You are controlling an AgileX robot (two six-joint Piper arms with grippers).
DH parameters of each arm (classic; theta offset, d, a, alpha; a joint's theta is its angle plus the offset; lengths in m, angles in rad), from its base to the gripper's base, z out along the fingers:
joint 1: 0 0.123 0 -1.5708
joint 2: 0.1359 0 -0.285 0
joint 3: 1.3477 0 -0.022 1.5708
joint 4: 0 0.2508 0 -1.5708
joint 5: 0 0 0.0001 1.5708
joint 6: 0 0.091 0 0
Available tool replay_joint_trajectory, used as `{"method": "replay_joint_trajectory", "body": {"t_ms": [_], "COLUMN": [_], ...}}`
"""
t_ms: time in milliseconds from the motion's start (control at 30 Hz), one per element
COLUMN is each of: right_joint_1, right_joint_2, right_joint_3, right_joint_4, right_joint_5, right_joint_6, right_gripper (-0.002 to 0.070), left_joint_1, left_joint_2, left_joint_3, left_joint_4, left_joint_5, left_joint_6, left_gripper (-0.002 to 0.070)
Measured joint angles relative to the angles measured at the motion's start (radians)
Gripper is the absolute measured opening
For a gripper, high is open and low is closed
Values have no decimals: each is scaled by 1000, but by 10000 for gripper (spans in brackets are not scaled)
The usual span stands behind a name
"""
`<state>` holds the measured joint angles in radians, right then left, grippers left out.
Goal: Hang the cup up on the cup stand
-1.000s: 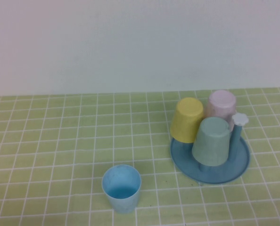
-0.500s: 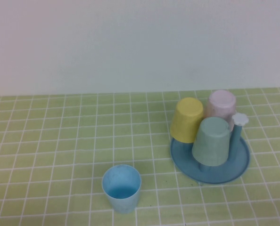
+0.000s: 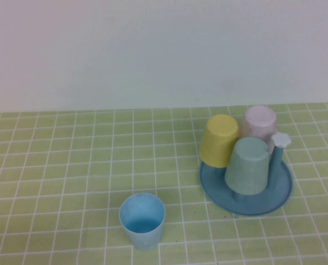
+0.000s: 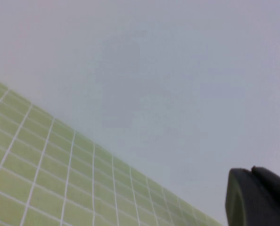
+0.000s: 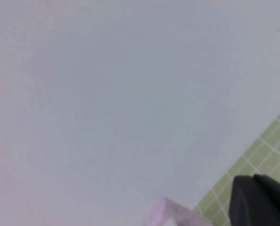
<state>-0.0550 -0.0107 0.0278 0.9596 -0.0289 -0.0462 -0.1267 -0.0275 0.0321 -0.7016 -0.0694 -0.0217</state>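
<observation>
Cup (image 3: 142,220): you have one light sky-blue tumbler nearest you, upright and mouth up on the green tiled tabletop (image 3: 70,165), well apart from the stand and to its left.
Cup stand (image 3: 274,201): you see one round blue dish farther back on the right, with a bare blue peg topped by a white flower knob (image 3: 281,139).
Cups on the stand: count three, all upside down: one grey-green cup (image 3: 247,165) at the front, one yellow cup (image 3: 219,140) behind and left of it, one pink cup (image 3: 258,122) at the back.
Writing: you can read no brand or label on any cup or on the stand.
Left gripper (image 4: 260,197): you find it only in the left wrist view, a dark tip over the tiles, jaws together, holding nothing.
Right gripper (image 5: 260,200): only in the right wrist view, jaws together and empty, with the pink cup's edge beside it.
Wall (image 3: 164,49): one plain pale surface behind the table.
</observation>
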Motion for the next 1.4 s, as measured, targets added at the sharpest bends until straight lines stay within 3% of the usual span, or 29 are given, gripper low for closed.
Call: {"method": "replay_joint_trajectory", "body": {"t_ms": [133, 267, 433, 767, 933, 1067, 1200, 1300, 1400], "right_joint_1": [0, 2, 3, 3, 4, 8, 8, 8, 8], "right_joint_2": [0, 0, 0, -2, 11, 47, 61, 61, 61], "right_joint_3": [0, -41, -169, -362, -402, -406, -406, -406, -406], "right_joint_4": [24, -25, -52, -63, -65, -68, -22, 77, 205], "right_joint_5": [-35, 62, 248, 385, 437, 446, 431, 351, 289], "right_joint_6": [-15, -124, -378, -639, -783, -832, -845, -847, -847], "right_gripper": [-1, -2, -1, -2, -2, -2, -1, -2, -2], "left_joint_1": [0, 0, 0, 0, 0, 0, 0, 0, 0], "left_joint_2": [0, 0, 0, 4, 48, 140, 197, 201, 201], "left_joint_3": [0, -2, -39, -237, -339, -396, -412, -410, -410], "left_joint_4": [-47, -102, -14, 59, 62, 62, -33, -151, -177], "left_joint_5": [-30, -32, 18, 139, 333, 471, 487, 445, 420], "left_joint_6": [-5, -5, 39, 308, 551, 610, 583, 583, 616], "left_gripper": [0, 0, 0, 0, 0, 0, 0, 0, 0]}}
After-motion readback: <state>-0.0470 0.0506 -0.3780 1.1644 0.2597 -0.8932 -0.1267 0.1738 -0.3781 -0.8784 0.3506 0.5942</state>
